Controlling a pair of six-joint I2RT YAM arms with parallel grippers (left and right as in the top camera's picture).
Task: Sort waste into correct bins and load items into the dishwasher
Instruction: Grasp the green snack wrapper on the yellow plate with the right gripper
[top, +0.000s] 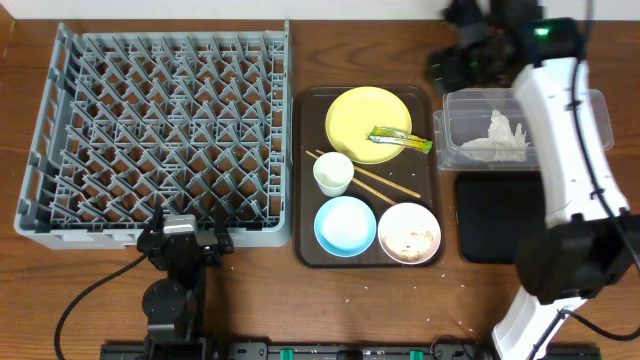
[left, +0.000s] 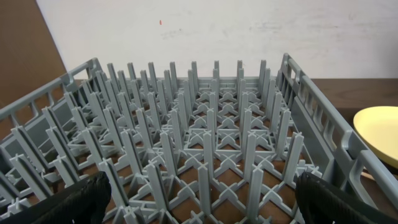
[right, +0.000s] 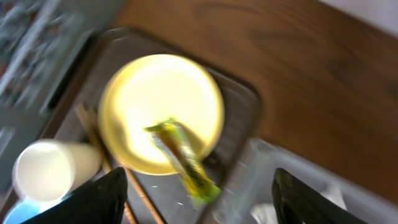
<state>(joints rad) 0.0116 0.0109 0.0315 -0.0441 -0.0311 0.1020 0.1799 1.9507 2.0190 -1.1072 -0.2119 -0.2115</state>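
- Green-and-yellow snack wrapper (top: 402, 139): lies on yellow plate (top: 350, 112), overhanging its rim; likely light, crinkly, slippery, so pinch mid-length.
- Right gripper (right: 199, 174): jaws apart, empty, above wrapper.
- Left gripper (left: 202, 180): wide, empty, at dish rack (top: 45, 140) edge.

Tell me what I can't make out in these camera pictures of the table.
- Black tray, overhead: right side hidden under the right arm.
- Clear container, overhead: arm crosses it; white contents too small to identify.
- Wrapper, right wrist: motion blur, print unreadable.
- Yellow plate, left wrist: cut off by the right edge.
- White bowl, overhead: residue inside too small to identify.
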